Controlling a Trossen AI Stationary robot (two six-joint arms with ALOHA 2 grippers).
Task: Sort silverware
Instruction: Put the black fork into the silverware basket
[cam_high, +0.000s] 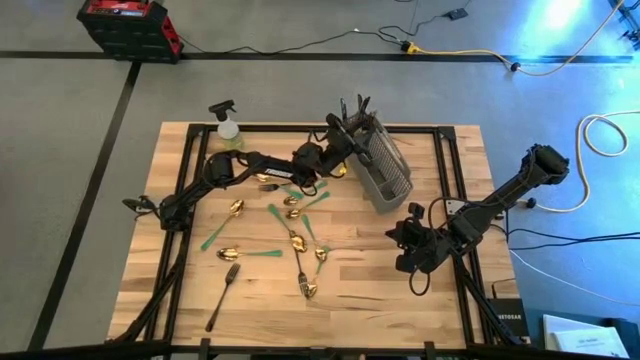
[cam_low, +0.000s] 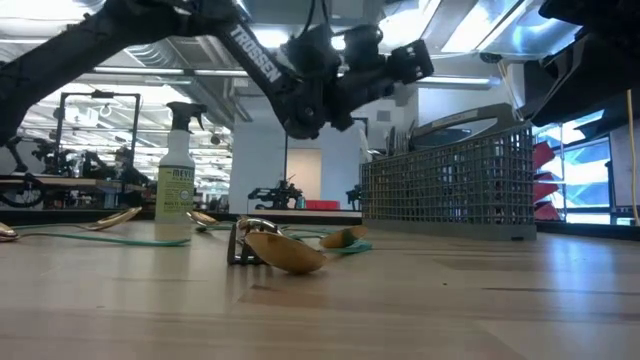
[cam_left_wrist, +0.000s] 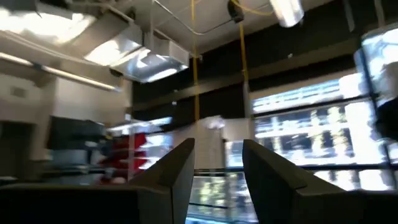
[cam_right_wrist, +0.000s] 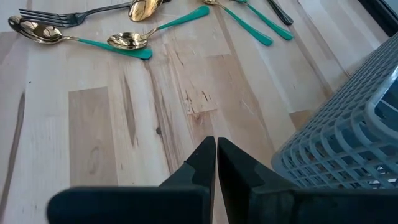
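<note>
Silverware lies scattered on the wooden table (cam_high: 440, 310): gold spoons with green handles (cam_high: 290, 235), (cam_right_wrist: 127, 42), a dark fork (cam_high: 225, 295), a gold spoon (cam_low: 285, 250) close to the low camera. Dark handles (cam_high: 355, 105) stick up out of the grey mesh caddy (cam_high: 385, 165), (cam_low: 450, 190). My left gripper (cam_high: 343, 138), (cam_low: 400, 62), (cam_left_wrist: 217, 168) hangs in the air beside the caddy's far left end, tilted upward, open, with nothing between its fingers. My right gripper (cam_high: 403, 245), (cam_right_wrist: 216, 149) hovers shut over bare wood at the caddy's near side.
A spray bottle (cam_high: 228, 125), (cam_low: 176, 180) stands at the table's far left, behind the left arm. The caddy lies slantwise at the far middle. Bare wood shows along the near edge and at the near right. A red case (cam_high: 130, 25) sits on the floor beyond the table.
</note>
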